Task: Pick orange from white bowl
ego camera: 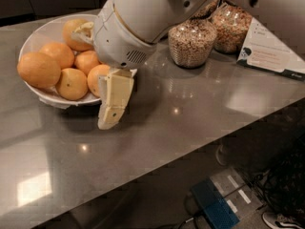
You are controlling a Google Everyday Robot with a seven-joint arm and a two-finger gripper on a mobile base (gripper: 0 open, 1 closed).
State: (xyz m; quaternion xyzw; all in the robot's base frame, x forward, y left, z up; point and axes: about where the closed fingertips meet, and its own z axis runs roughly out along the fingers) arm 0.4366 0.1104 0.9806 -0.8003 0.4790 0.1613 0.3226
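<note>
Hand [109,119] hangs before white bowl [44,32], hiding its right rim.

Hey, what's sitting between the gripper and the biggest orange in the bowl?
Camera view: two smaller oranges, side by side in the white bowl, lie between the gripper, at the bowl's near rim, and the orange.

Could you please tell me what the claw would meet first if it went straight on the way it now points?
Most likely the oranges: the claw points down and left, at the oranges in the white bowl. Depth is unclear, so it might graze the bowl's rim.
</note>
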